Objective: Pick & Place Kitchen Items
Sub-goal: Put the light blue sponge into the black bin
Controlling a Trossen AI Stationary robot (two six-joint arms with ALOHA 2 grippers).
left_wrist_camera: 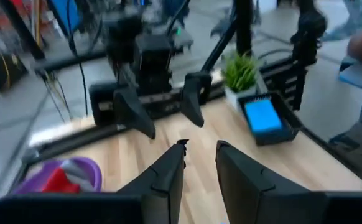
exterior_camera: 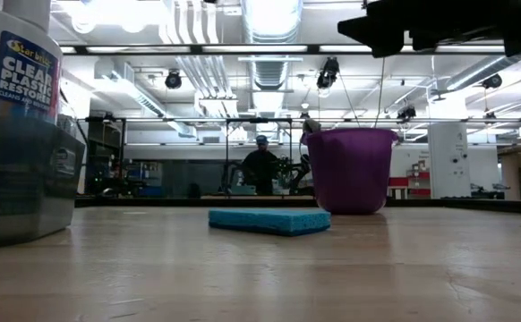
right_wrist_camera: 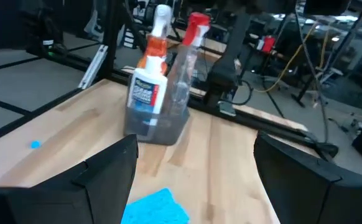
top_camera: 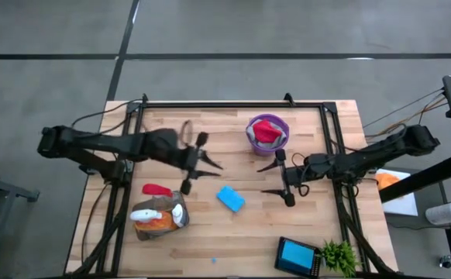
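Note:
A blue sponge (top_camera: 231,199) lies flat on the wooden table, near its middle; it also shows in the low view (exterior_camera: 269,220) and the right wrist view (right_wrist_camera: 159,210). My right gripper (top_camera: 263,179) is open and empty, above the table just right of the sponge, pointing toward the table's left. My left gripper (top_camera: 219,170) is open by a small gap and empty, above the table, a little beyond the sponge and pointing right. A purple bowl (top_camera: 250,139) at the far middle holds a red cloth (top_camera: 266,131).
Two trigger spray bottles (top_camera: 160,215) stand in a grey container at the near left, which also shows in the right wrist view (right_wrist_camera: 159,81). A black tray (top_camera: 285,263) with a second blue sponge (top_camera: 295,253) and a small green plant (top_camera: 339,256) sit at the near right.

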